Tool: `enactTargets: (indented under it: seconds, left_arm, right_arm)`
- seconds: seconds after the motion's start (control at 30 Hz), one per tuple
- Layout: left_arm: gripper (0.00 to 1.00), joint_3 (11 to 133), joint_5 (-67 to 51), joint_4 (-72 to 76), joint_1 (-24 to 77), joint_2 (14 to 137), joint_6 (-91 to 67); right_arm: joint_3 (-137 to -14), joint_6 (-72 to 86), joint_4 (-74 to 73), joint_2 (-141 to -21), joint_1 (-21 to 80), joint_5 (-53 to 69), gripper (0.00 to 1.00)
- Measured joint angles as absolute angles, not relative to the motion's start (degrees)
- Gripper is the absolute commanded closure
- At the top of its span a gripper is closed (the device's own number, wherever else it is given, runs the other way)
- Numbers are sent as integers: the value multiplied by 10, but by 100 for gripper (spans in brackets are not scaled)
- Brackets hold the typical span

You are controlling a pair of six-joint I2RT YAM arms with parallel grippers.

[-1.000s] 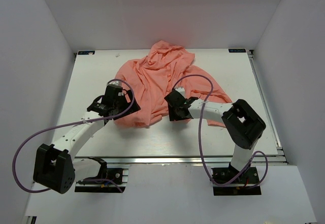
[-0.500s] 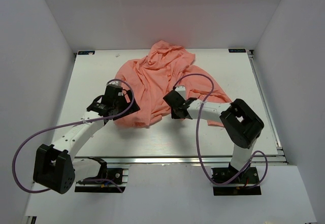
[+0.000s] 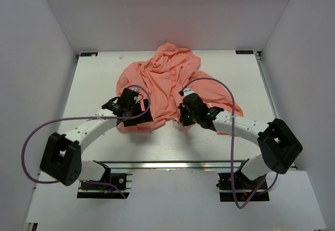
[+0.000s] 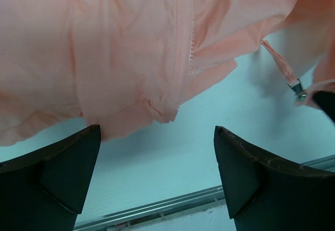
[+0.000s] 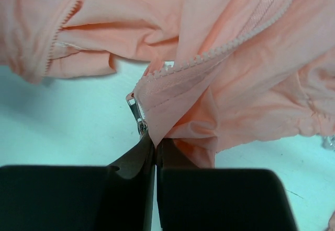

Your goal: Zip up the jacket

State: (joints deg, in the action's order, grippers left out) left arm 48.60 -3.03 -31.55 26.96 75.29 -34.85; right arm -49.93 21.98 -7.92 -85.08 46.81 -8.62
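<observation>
Overhead, a salmon-pink, thin, wrinkled fabric jacket [image 3: 166, 79] lay on a white table [image 3: 94, 79], left gripper [image 3: 140, 118] and right gripper [image 3: 181, 119] at its near hem. Left wrist: jaws gaped empty, zipper teeth [image 4: 189, 42] running straight away ahead. Right wrist: jaws were clenched on hem fabric beside the metal slider [image 5: 137, 113], the nearer arm.

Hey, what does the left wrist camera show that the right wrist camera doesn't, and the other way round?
Left wrist only: the left gripper, jaws wide open above the table, holding nothing, just short of the jacket hem. Right wrist only: how the right gripper grips, jaws shut on the jacket edge right beside the metal zipper pull. Both: pink fabric, zipper teeth, the pull and the white table.
</observation>
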Motion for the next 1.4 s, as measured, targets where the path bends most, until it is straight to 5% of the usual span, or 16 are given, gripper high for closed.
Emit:
enactTargets:
  seconds: [0.3, 0.63, 1.3, 1.4]
  left_arm:
    - [12, 514, 12, -331, 320, 841, -334]
    - [13, 517, 40, -334, 331, 879, -332]
    - [79, 526, 54, -317, 341, 908, -332]
    - [82, 527, 53, -321, 341, 897, -330]
  right_arm:
    - [-487, 205, -73, -840, 457, -52, 100]
    - [-478, 205, -72, -840, 454, -49, 100]
    - [-430, 188, -69, -791, 452, -40, 100]
    - [-422, 174, -68, -773, 451, -34, 100]
